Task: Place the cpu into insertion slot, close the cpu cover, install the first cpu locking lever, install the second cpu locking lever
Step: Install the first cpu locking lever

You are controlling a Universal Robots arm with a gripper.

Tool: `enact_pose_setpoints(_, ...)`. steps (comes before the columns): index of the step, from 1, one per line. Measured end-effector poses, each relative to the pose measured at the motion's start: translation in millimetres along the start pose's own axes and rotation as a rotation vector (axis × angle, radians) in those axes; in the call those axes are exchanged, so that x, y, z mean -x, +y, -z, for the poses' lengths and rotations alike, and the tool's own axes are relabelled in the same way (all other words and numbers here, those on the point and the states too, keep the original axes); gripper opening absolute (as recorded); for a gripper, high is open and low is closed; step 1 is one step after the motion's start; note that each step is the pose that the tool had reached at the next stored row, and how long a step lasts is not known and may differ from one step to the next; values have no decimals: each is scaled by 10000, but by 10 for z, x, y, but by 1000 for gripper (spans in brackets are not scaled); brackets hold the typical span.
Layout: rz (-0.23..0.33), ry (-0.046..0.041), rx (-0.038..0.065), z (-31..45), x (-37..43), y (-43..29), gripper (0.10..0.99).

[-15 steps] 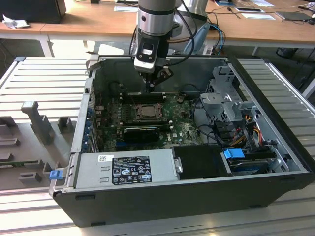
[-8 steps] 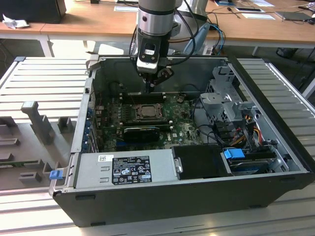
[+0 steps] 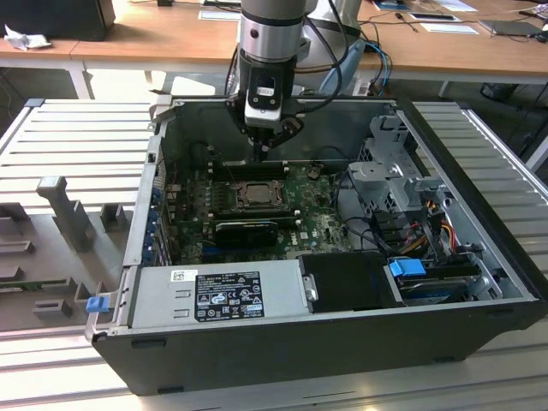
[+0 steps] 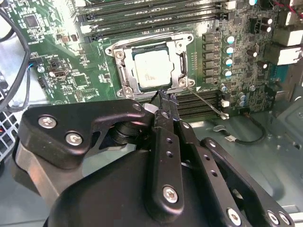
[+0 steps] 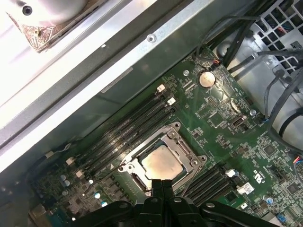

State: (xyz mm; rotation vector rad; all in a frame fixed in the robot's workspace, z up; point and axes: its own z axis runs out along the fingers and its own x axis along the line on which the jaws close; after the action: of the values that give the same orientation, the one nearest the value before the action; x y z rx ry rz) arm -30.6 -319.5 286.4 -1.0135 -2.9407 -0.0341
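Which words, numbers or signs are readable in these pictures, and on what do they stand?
Black and white label on the grey metal power supply box: print too small to read.
Small white sticker on the green circuit board: too blurred to read.
Nothing else is readable.

arm — upright, wrist turned straight down | fingers — pressed together, tips pointing down

From the exterior view we look down at a slant, from well back, into the whole open dark-grey metal computer case; both wrist views sit close behind the black metal gripper, facing past its tips onto the green circuit board; all three views share the square dark-framed insertion slot holding the pale silvery square cpu.
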Motion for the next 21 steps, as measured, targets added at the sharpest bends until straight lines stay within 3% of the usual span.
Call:
enact_pose_setpoints(6, 481, 5, -17, 0, 0, -1, 106)
enact_pose_setpoints(17, 2116, 19, -75, 0, 0, -1, 106)
enact_pose_setpoints(21, 2409, 3, -72, 0, 0, -1, 106)
